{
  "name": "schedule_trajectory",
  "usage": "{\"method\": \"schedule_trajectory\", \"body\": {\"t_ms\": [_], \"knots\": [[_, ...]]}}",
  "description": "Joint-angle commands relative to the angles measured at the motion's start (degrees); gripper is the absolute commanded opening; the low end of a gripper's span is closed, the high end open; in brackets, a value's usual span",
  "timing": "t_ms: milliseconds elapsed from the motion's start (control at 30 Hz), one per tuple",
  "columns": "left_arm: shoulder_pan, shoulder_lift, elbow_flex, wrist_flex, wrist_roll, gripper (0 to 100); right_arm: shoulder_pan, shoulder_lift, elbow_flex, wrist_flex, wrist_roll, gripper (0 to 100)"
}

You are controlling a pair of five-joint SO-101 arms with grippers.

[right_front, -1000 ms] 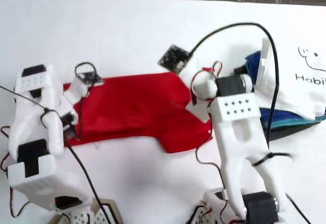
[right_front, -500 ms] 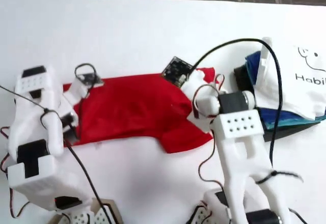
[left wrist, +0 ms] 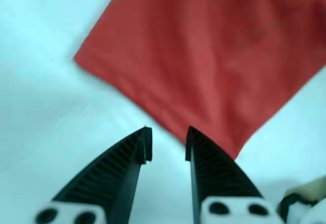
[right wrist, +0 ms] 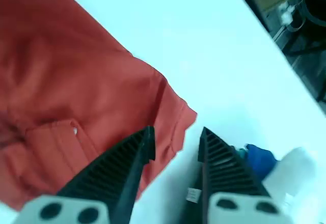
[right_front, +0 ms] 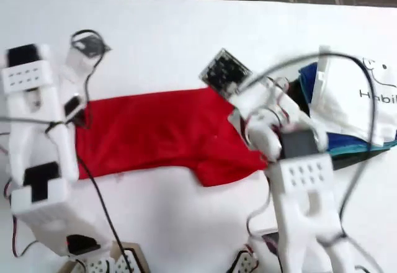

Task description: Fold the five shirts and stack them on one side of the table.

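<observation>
- At the tip of the left arm, the left end effector (left wrist: pixel 168 132): its two black ribbed fingers (left wrist: pixel 127 163) stand slightly apart with nothing between them. They are held over the white table (left wrist: pixel 41 107), right at a straight edge of the red fabric shirt (left wrist: pixel 214 56).
- At the tip of the right arm, the right end effector (right wrist: pixel 177 132): its black ribbed fingers (right wrist: pixel 224 163) are apart and empty. They are poised over a corner of the red fabric shirt (right wrist: pixel 61 81), where the cloth gives way to bare table (right wrist: pixel 204 40).
- Between the two arms in the high view, the red fabric shirt (right_front: pixel 161 130) lies flat on the table (right_front: pixel 186 31) as a long band. A lobe of cloth juts toward the arm bases at the end nearer the right arm.
- On the right side of the table, beside the right arm, the stack of folded shirts (right_front: pixel 347 108): a white printed shirt lies on top, with blue and teal layers showing beneath its edges. The right arm covers the gap, so contact between the stack and the red shirt cannot be judged.
- In the right wrist view, the blue and white layers of the stack (right wrist: pixel 260 158) appear just past the fingertips.
</observation>
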Motion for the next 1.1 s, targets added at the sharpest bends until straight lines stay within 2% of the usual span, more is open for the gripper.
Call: {"method": "schedule_trajectory", "body": {"t_ms": [0,167,500,800,1067], "knots": [[3.52,6.24,-2.51,-5.19,5.1,14,1.36,14.02,-1.58,-8.66,-3.16,14.8],[4.04,13.71,-4.09,-11.34,6.24,14,1.36,32.48,-12.04,-11.82,-4.57,14.6],[-6.51,27.78,-18.42,-11.25,5.71,14,6.46,54.29,-24.62,-11.82,-4.57,14.6],[-7.47,40.79,-35.82,-7.65,6.07,14,11.38,58.33,-27.34,-11.82,-4.4,14.6],[-6.07,49.49,-55.69,-1.85,5.8,14,8.4,60.35,-36.13,-11.56,-4.4,14.7]]}}
